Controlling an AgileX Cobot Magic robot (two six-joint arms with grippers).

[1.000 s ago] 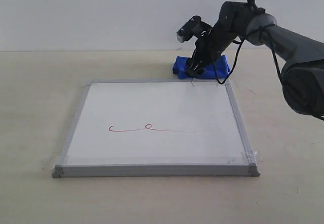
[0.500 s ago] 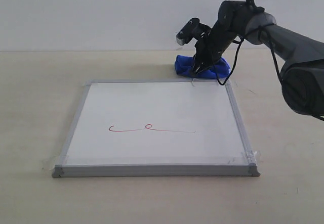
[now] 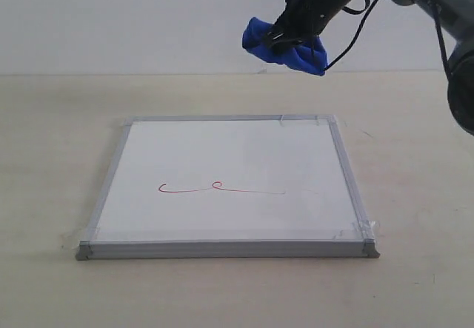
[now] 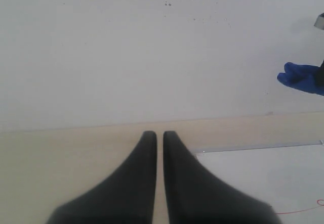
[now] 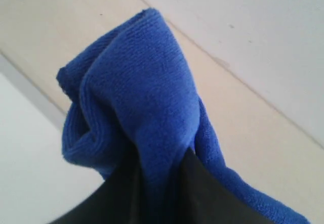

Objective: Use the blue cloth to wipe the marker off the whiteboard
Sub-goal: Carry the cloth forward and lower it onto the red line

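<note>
Right claw (image 3: 280, 38) pinched shut on blue cloth (image 3: 300, 55), aloft, left claw (image 4: 159, 135) closed, empty

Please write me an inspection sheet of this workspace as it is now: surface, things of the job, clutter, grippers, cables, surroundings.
Surface: light beige table, no spill seen.
Job's things: whiteboard lies flat, clear tape at its corners; red marker line not yet wiped; blue cloth is up in the air, above the table beyond the board's far edge.
Clutter: nothing seen.
Grippers: right gripper shut on the blue cloth, raised high; left gripper shut, holding nothing.
Cables: black cable hangs in a loop from the right arm, beside the cloth.
Surroundings: plain white wall behind the table.
</note>
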